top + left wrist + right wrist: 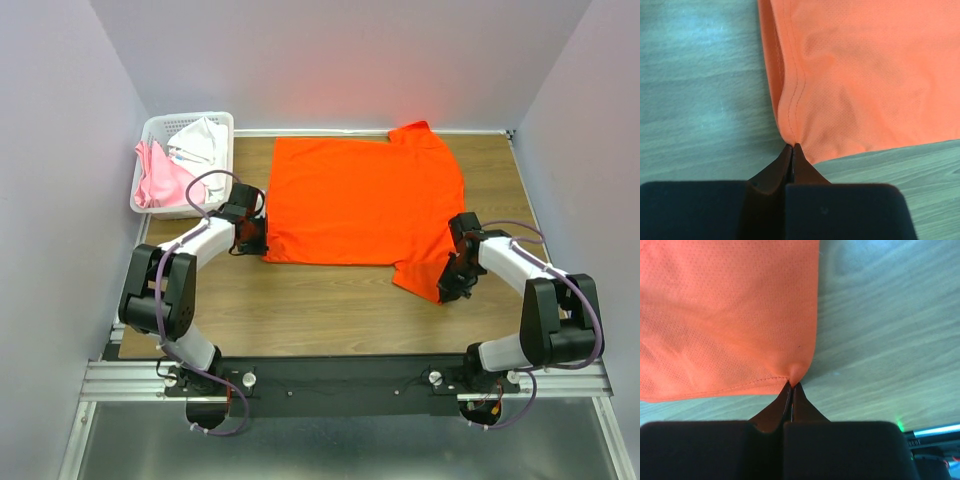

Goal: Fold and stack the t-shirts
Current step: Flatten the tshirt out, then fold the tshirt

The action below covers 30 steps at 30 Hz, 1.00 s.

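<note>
Orange t-shirt (360,200) lies flat mid table (320,310), hem to the left, sleeves at right. At near-left, the left gripper (791,146) is clamped tight on the hem corner. At near-right, the right gripper (791,385) is pinched closed on the tip of the near sleeve. Both grips are on the near edge, prob. so that side can be lifted & carried toward the far side for a 1st fold. Pink t-shirt (158,180) & white t-shirt (200,142) sit in the basket (150,128), far left, out of the way.

pale lavender walls (60,120) enclose a wooden table (300,315).
</note>
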Motion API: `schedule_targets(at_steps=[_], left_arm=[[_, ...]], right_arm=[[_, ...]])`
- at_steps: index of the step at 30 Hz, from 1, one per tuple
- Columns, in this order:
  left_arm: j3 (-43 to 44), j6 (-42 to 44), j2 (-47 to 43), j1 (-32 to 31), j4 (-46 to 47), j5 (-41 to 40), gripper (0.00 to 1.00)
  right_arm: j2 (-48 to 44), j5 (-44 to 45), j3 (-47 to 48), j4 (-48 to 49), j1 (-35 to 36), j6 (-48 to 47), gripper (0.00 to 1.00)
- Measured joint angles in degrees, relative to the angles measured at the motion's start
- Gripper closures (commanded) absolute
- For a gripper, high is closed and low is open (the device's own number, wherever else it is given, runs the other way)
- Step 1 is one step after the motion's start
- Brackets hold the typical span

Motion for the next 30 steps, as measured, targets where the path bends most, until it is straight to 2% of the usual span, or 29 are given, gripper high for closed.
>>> schedule_targets(at_steps=[12, 22, 26, 30], left_arm=[[-0.6, -2.8, -6.8, 0.1, -7.4, -0.6, 1.0], [-4.9, -4.8, -11.8, 0.1, -12.0, 1.5, 1.0], [-2.9, -5.0, -11.8, 0.2, -13.7, 1.6, 1.0], [2.3, -4.9, -9.2, 1.0, -14.1, 1.7, 1.0]], right_arm=[[-1.3, 0.0, 6.0, -11.9, 0.0, -0.6, 1.0], [-4.0, -2.0, 6.8, -17.8, 0.9, -0.7, 1.0], [-3.5, -2.1, 11.1, -18.8, 1.0, -1.1, 1.0], [0.5, -0.8, 19.3, -18.5, 1.0, -1.4, 1.0]])
